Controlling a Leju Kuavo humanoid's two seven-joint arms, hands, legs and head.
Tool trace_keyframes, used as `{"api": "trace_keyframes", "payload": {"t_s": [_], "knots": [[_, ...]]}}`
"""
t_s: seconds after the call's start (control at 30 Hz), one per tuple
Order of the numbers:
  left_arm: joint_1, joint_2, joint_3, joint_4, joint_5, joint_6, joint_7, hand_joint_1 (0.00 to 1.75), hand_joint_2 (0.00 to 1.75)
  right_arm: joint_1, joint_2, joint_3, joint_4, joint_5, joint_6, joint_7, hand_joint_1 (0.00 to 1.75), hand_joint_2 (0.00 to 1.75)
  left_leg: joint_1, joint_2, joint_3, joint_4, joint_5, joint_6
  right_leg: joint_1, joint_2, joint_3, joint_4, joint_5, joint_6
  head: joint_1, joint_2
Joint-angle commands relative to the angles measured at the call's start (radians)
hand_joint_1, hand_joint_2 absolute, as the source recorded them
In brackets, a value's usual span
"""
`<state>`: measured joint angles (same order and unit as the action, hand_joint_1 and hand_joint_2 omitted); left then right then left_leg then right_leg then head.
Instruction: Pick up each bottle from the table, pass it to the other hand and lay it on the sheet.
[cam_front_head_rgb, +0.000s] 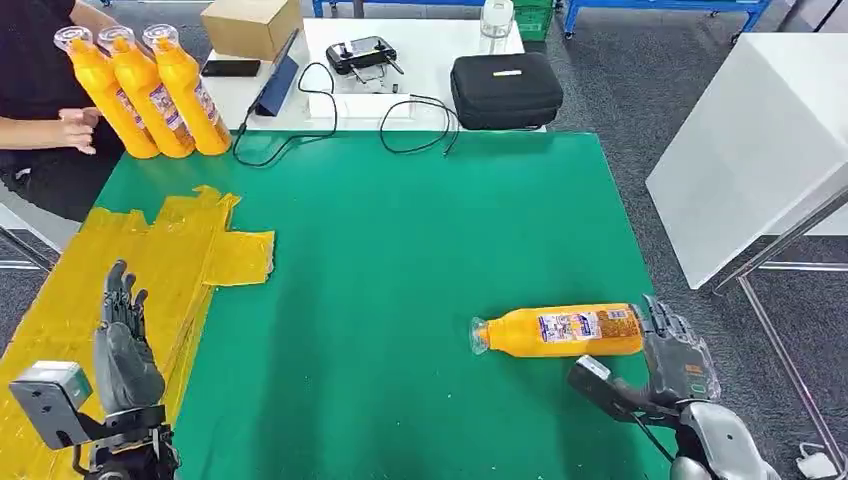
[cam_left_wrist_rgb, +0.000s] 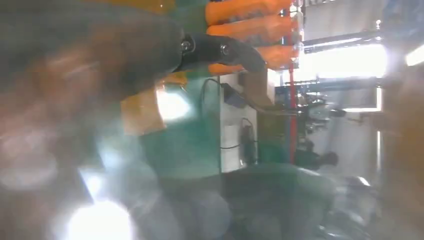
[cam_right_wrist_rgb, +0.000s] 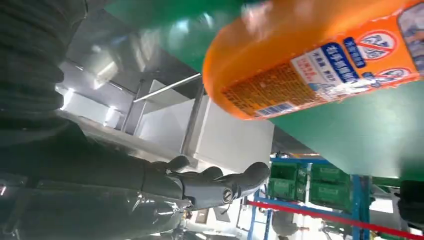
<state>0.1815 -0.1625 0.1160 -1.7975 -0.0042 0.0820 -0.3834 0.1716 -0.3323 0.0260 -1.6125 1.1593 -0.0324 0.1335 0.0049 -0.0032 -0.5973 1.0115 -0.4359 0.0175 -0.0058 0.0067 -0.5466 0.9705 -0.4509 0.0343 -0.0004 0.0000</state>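
An orange bottle (cam_front_head_rgb: 560, 331) lies on its side on the green table (cam_front_head_rgb: 420, 230), cap toward the left; its base and label (cam_right_wrist_rgb: 320, 60) loom close in the right wrist view. My right hand (cam_front_head_rgb: 675, 350) is open just beyond the bottle's base, fingers (cam_right_wrist_rgb: 220, 182) spread and not touching it. Over the yellow sheet (cam_front_head_rgb: 120, 280) at the left, my left hand (cam_front_head_rgb: 122, 340) is open with its fingers pointing up and nothing in it. Three more orange bottles (cam_front_head_rgb: 150, 90) stand together at the table's far left corner, also blurred in the left wrist view (cam_left_wrist_rgb: 250, 30).
A person (cam_front_head_rgb: 45, 90) stands at the far left beside the three bottles. Behind the green table a white table (cam_front_head_rgb: 420, 70) carries a black case (cam_front_head_rgb: 505, 90), a controller (cam_front_head_rgb: 362, 53), cables and a cardboard box (cam_front_head_rgb: 250, 25). Another white table (cam_front_head_rgb: 750, 140) stands at the right.
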Motion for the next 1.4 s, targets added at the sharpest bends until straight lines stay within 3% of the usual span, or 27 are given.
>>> {"api": "trace_keyframes", "payload": {"t_s": [0.03,0.63,0.83,1.37,1.4], "knots": [[-0.039,0.022,-0.01,0.049,0.017,-0.005,0.009,0.0,0.0,-0.128,0.006,0.1,0.188,0.006,0.021,0.005,0.0,1.75,0.001,0.003,0.004,-0.002,0.0,-0.001,0.001,0.002,0.003,-0.002,0.001,-0.001,0.0,0.0],[-0.066,0.03,0.007,0.071,0.072,-0.006,0.012,0.0,0.0,-0.273,0.039,0.193,0.419,0.041,0.043,0.008,0.0,1.75,0.001,0.003,0.004,-0.002,0.0,-0.001,0.001,0.002,0.003,-0.002,0.001,-0.001,0.0,0.0],[-0.066,0.03,0.007,0.071,0.072,-0.006,0.012,0.0,0.0,-0.273,0.039,0.193,0.419,0.041,0.043,0.008,0.0,1.75,0.001,0.001,0.003,-0.001,0.0,-0.001,0.001,0.0,0.003,-0.002,0.001,-0.001,0.0,0.0],[-0.087,0.037,-0.002,0.099,0.096,-0.009,0.013,0.0,0.0,-0.439,0.015,0.385,0.661,0.066,0.133,-0.067,0.0,1.75,0.001,0.006,0.01,-0.002,0.001,-0.001,0.001,0.004,0.007,-0.003,0.004,0.001,0.0,0.0],[-0.089,0.038,-0.002,0.105,0.099,-0.009,0.011,0.0,0.0,-0.449,0.006,0.409,0.679,0.053,0.15,-0.079,0.49,1.75,0.001,0.006,0.011,-0.001,0.001,-0.001,0.001,0.005,0.007,-0.002,0.003,0.001,0.0,0.0]]}}
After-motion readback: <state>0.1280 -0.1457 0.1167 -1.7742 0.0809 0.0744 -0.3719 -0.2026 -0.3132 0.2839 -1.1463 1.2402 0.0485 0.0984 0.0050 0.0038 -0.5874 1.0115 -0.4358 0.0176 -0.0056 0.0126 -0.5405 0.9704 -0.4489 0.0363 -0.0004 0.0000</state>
